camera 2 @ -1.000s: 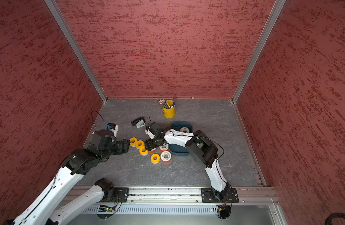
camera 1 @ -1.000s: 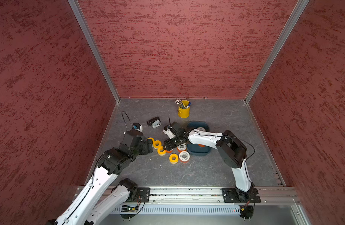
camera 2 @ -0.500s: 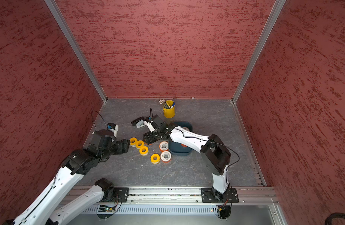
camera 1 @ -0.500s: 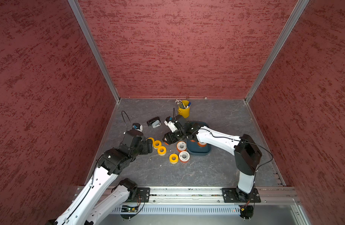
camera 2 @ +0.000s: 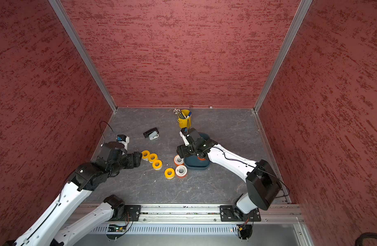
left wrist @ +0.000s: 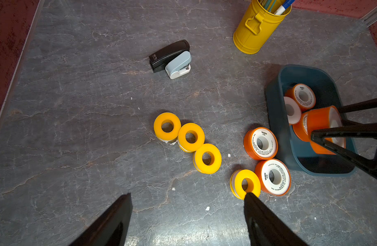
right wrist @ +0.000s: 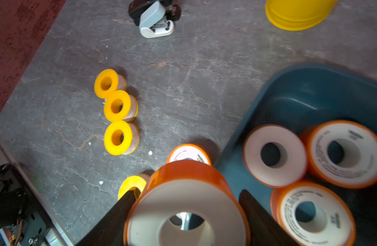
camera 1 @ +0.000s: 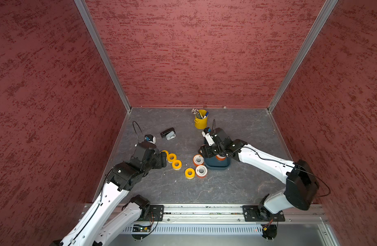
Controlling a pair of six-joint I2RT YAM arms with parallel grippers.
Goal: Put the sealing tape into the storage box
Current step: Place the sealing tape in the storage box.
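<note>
Right hand [right wrist: 187, 194] grips an orange roll [right wrist: 179, 170] over the box [right wrist: 311, 89] holding three; left hand [left wrist: 187, 195] gapes empty, six rolls [left wrist: 217, 161] ahead on counter [left wrist: 98, 127].

My left arm [camera 1: 110, 191] rose from the near rail, bent at the elbow and reached low toward the middle. At its end my left gripper [left wrist: 187, 194] slanted downward, its two fingers [left wrist: 264, 221] spread wide and empty. My right arm [camera 1: 266, 161] folded at its black elbow, and the white forearm stretched far and leftward. My right gripper [right wrist: 187, 192] tipped downward from the wrist, and its fingers [right wrist: 260, 217] pressed both curved sides of an orange roll of sealing tape [right wrist: 183, 176], holding it clear between them.
</note>
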